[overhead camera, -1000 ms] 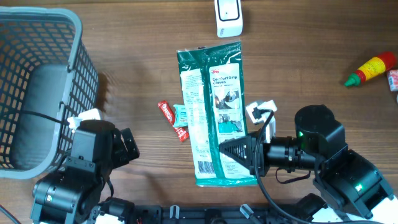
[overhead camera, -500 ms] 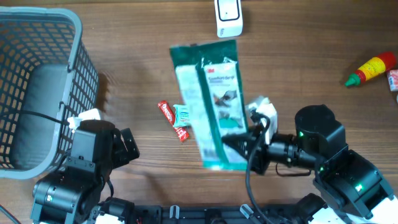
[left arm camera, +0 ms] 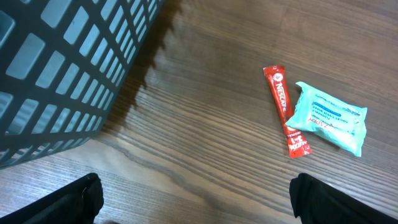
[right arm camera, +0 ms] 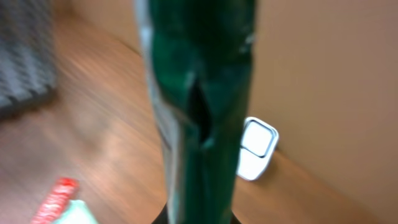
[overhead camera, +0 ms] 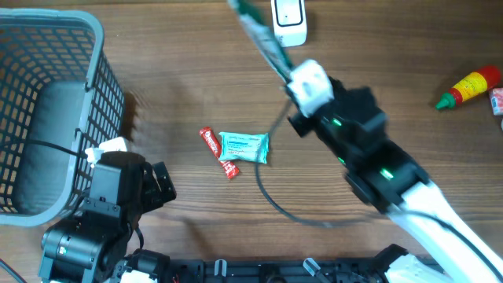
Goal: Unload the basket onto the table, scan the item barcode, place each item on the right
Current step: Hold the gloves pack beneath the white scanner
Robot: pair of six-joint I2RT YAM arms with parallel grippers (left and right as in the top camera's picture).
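right arm (overhead camera: 381, 169) extended | right gripper (overhead camera: 290, 71) clamps green package (overhead camera: 263, 35), seemingly edge-on, beside scanner (overhead camera: 293, 23) | left gripper (left arm camera: 199, 202) wide

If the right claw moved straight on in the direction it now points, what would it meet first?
Probably the scanner. The right claw is shut on the package, whose far end would lead, and the scanner stands just ahead, slightly to one side. Depth is unclear.

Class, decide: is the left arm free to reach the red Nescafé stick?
Probably yes: the left gripper is open, with bare table between it and the Nescafé stick; only the teal packet touches it.
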